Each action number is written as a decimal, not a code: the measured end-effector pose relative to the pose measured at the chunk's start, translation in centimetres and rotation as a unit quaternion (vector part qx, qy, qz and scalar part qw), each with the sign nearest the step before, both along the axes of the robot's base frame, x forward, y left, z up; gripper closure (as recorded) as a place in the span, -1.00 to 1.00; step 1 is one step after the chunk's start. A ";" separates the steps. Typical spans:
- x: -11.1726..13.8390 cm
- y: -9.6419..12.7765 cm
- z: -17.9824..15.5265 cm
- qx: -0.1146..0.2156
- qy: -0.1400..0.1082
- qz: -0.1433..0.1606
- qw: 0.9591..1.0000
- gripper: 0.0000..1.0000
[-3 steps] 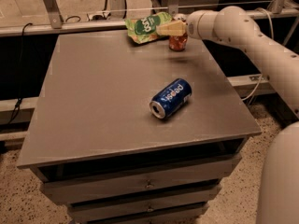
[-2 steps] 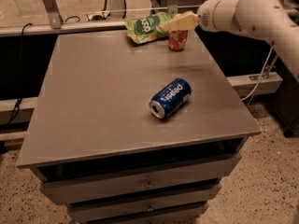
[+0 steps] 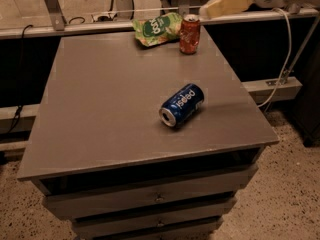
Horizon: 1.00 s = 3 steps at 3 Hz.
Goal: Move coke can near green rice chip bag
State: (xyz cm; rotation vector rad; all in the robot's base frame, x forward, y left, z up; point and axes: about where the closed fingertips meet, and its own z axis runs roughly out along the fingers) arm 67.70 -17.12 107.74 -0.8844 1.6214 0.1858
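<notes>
The coke can (image 3: 190, 34) stands upright by the far edge of the bench (image 3: 100, 94), at 1 o'clock. The green rice chip bag (image 3: 157, 28) is just beside it at its 10 o'clock. The end effector (image 3: 207, 10) hangs beyond that edge at the can's 2 o'clock, apart from it; I cannot tell whether it is released or clenched. A Pepsi can (image 3: 182, 104) lies toward 4 o'clock, and the bench's left half is open.

grey drawer cabinet (image 3: 100, 109) | speckled floor (image 3: 292, 194) | dim light | hand (image 3: 207, 10) upper right

Lab-like room — grey drawer cabinet (image 3: 110, 109), speckled floor (image 3: 295, 184); gripper (image 3: 212, 8) beyond far edge.
</notes>
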 end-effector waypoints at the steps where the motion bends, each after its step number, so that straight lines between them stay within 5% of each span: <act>1: -0.9 0.2 -0.4 -0.012 0.008 0.013 1.000 -1.00; 2: -1.0 0.5 -0.7 -0.011 0.008 0.027 1.000 -1.00; 3: -1.2 -2.4 -1.7 -0.038 0.005 0.044 0.998 -1.00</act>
